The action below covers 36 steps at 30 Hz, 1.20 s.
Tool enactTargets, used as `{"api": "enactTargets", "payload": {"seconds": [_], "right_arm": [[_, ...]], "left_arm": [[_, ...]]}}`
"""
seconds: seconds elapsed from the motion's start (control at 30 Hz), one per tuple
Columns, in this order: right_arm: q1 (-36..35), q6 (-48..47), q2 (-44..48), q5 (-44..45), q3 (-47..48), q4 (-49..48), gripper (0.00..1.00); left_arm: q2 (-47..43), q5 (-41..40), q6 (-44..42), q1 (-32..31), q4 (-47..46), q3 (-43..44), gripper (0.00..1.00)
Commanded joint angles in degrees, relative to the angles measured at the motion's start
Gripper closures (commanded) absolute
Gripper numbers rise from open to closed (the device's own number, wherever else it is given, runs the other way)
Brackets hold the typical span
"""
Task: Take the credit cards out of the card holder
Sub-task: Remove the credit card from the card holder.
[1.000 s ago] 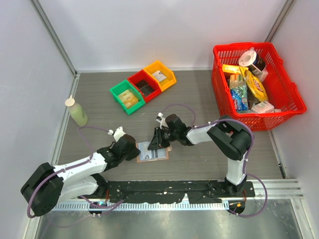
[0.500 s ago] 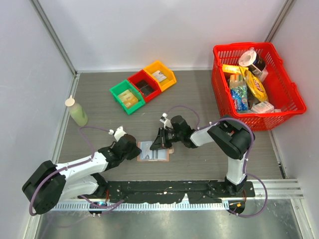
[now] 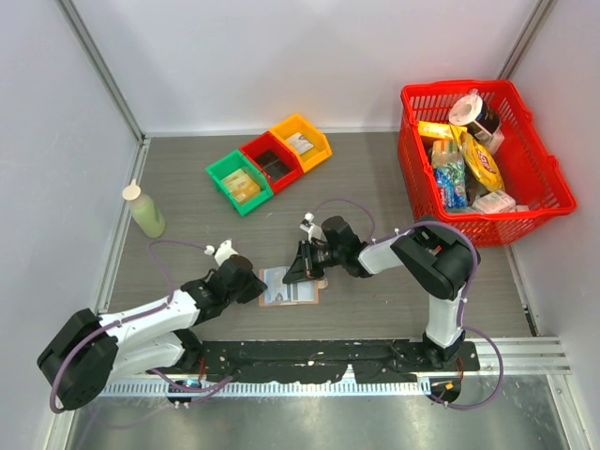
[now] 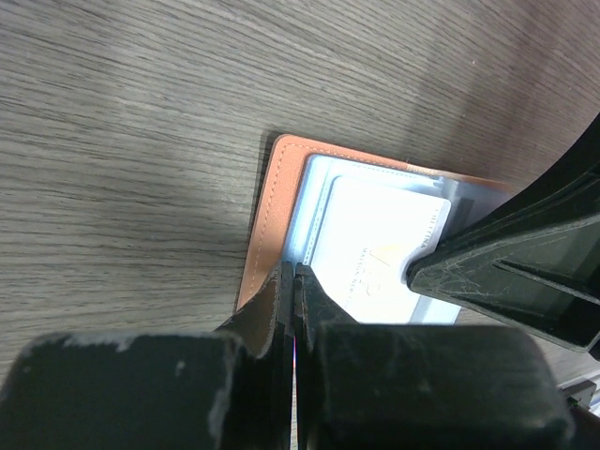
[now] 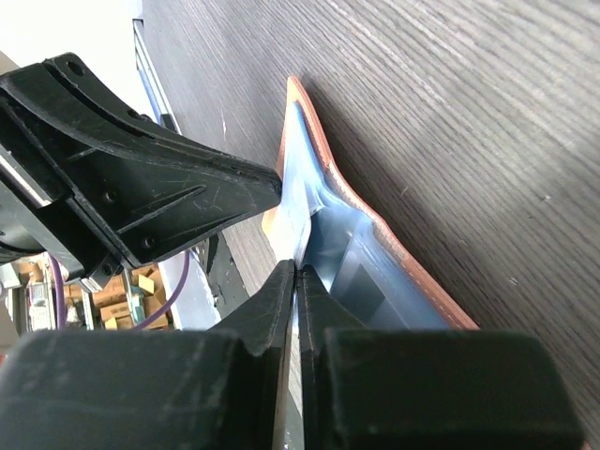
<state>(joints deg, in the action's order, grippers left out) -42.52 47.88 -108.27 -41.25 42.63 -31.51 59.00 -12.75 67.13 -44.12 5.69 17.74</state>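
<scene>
Grey wood-grain table [image 3: 394, 309]: flat tan leather-like bifold card holder [image 3: 291, 289] lies open btwn the arms. Your left gripper [image 4: 293, 272], pressed together, pins its edge; right gripper [image 5: 295, 272] is at the blue lining beside thin pale rectangular credit card [image 4: 384, 244]. Card's prob. light, stiff, slick: hold its edge.

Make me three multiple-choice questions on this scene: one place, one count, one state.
1. Where is the card holder? A on a shelf; B on the table between the left claw and right claw; C on the floor.
2. How many coloured bins stand in a row? A two; B five; C three.
3. The card holder is: A open; B folded shut; C face down.
Answers: B, it lies between the two tips; C, green, red, orange; A, its blue lining and a card show.
</scene>
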Motion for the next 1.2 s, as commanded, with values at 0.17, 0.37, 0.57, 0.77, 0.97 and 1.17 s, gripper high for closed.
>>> {"api": "enactTargets", "payload": {"seconds": [0.17,0.37,0.57,0.77,0.97,1.17], "right_arm": [[-0.19,0.37,-0.54,-0.76,2.72,-2.24,0.84],[-0.98,2.57,-1.33,-0.32,3.07,-4.88,0.67],[-2.12,2.92,-3.0,0.04,3.86,-4.53,0.62],[-1.86,1.87,-2.3,-0.4,3.69,-3.21,0.62],[1.38,2.22,-0.19,-2.34,0.44,-4.61,0.67],[3.15,0.82,1.39,-3.83,-0.88,-3.74,0.71]], "left_arm": [[5.76,4.23,-0.78,-0.09,-3.05,1.16,1.0],[8.41,5.19,0.19,-0.09,-4.2,0.98,1.0],[9.11,4.93,0.01,-0.09,-4.11,1.07,1.0],[10.51,4.23,-0.25,-0.09,-1.66,1.68,1.0],[13.51,4.23,-2.53,-0.09,2.75,4.33,1.0],[14.03,4.14,-2.45,-0.09,2.66,4.5,1.0]]}}
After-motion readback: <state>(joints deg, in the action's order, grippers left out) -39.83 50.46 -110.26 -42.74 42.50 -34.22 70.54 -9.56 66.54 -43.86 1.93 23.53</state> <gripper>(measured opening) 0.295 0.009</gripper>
